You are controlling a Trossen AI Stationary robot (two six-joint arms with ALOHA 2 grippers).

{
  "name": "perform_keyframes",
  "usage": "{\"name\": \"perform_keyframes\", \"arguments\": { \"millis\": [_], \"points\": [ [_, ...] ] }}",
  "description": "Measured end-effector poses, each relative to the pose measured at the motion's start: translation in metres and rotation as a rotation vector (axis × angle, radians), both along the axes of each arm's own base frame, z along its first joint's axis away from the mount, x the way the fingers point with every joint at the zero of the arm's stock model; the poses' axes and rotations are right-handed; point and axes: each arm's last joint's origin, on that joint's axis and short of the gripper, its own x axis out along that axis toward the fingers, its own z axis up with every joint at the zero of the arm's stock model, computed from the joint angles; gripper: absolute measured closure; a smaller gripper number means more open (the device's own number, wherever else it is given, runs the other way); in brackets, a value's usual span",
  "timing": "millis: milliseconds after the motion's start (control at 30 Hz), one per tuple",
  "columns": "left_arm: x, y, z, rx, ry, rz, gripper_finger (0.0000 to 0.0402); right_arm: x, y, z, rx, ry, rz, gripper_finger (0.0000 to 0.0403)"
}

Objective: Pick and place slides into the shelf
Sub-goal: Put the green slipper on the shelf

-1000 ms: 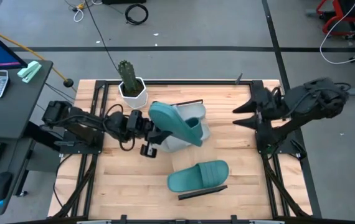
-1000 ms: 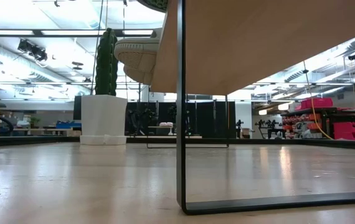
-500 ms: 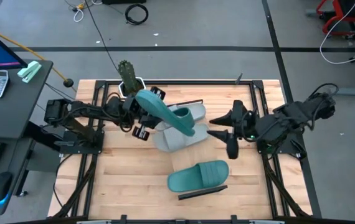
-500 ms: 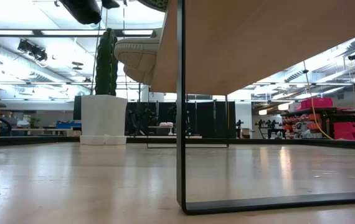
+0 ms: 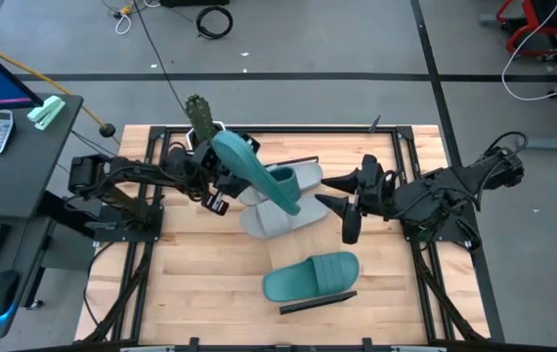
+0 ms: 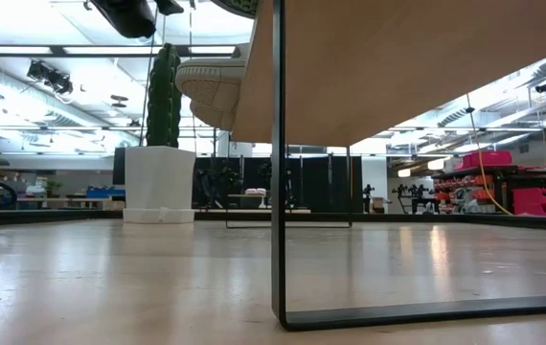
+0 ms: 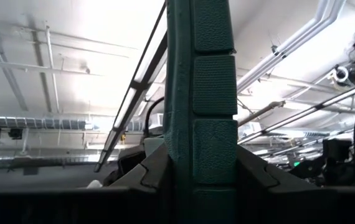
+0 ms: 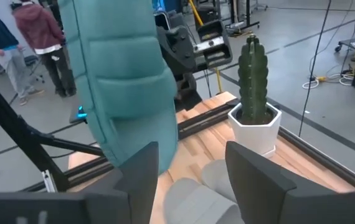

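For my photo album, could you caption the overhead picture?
Left gripper lifts a teal-green rubber slide sandal above two light grey slide sandals while the open right gripper reaches toward it.

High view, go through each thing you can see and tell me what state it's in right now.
left gripper: shut on the raised teal slide
raised teal slide: lifted, tilted above the grey slides
right gripper: open, empty, near the raised slide
grey slides: lying below the raised slide
second teal slide: lying strap up
cactus pot: upright at the table's back edge
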Motion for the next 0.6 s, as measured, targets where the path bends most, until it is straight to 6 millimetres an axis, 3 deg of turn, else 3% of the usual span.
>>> {"name": "perform_keyframes", "arguments": {
  "millis": [600],
  "points": [
    [-0.0056, -0.0009, 0.006, 0.027, -0.029, 0.01, 0.0289, 0.0016, 0.0006, 0.0087, 0.024, -0.088, -0.027, 0.021]
  ]
}}
